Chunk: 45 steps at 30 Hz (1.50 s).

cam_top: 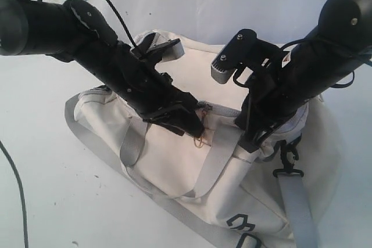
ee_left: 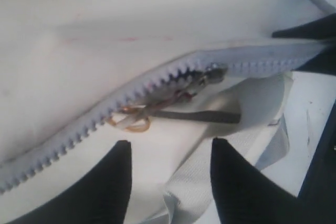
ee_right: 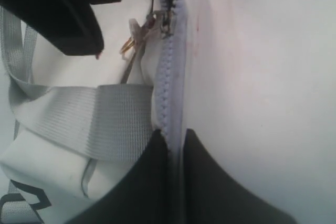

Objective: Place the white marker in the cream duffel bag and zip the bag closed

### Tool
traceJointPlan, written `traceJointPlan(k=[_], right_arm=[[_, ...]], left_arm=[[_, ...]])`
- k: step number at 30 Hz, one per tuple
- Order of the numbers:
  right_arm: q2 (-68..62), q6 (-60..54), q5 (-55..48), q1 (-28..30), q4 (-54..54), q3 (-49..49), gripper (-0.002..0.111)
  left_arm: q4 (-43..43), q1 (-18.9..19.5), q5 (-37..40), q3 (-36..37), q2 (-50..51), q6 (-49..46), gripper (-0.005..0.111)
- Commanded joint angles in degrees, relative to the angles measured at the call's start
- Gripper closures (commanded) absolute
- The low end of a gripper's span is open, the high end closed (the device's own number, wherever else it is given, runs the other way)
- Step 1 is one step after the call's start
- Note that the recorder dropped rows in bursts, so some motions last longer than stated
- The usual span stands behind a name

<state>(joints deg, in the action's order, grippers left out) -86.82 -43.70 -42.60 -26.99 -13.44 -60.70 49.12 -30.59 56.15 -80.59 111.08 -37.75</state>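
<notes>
large soft cream fabric duffel bag [cam_top: 174, 166] lies on the white table [cam_top: 40, 201]; table edges out of frame. slim white marker: not visible in any view. inside the bag or just hidden, cannot tell.

left gripper [ee_left: 170, 142]: released, jaws apart, nothing between them, hovering just beside the brownish ring pull [ee_left: 134, 121] that trails from the metal zip slider [ee_left: 212, 72].

right gripper [ee_right: 175, 135]: clenched on the grey zipper [ee_right: 167, 93], pinning its joined stretch on the right half of the bag's top.

key relation: slider sits between the two grippers, the left one much nearer. teeth look joined from the right gripper up to the slider; past it they part, and the open run goes under the left arm toward the bag's left end.

judgement: the pull must travel along the zip's long axis, away from the right gripper. the ring lies flat on the fabric, so catching it looks fiddly.
</notes>
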Motion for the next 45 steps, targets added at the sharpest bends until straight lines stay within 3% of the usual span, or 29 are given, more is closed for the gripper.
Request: traceJointPlan(k=[1,5,11,23,31,38,40,45], right_arm=[[0.54,0.51,1.78,0.21,-1.02,0.13,0.108],[0.54,0.51,1.78,0.21,-1.02,0.13,0.108],[0.54,0.51,1.98,0.21,-1.01,0.13,0.108],[0.54,0.92,2.76,0.21,-1.04,0.13,0.108],[0.54,0.92,2.99,0.21,-1.16,0.13,0.108],[0.54,0.92,2.99,0.21,-1.36,0.13,0.108],[0.54,0.92,2.77,0.21,-1.35,0.13,0.108],[0.54,0.92,2.64,0.21,-1.35,0.13,0.108]], left_arm=[[3.09,-0.87,-3.62,0.17,-0.42,-3.32,0.05],[3.02,-1.51,-5.42,0.17,-0.42,-4.62,0.041],[3.62,-2.14,-8.9,0.17,-0.16,-4.62,0.041],[10.43,-2.17,-8.07,0.17,2.62,-6.22,0.042],[11.15,-3.7,-9.93,0.17,2.62,-7.8,0.064],[11.16,-4.48,-12.46,0.17,3.81,-8.0,0.067],[11.16,-4.48,-12.63,0.17,4.33,-7.78,0.075],[10.57,-4.35,-11.72,0.17,4.31,-7.57,0.107]])
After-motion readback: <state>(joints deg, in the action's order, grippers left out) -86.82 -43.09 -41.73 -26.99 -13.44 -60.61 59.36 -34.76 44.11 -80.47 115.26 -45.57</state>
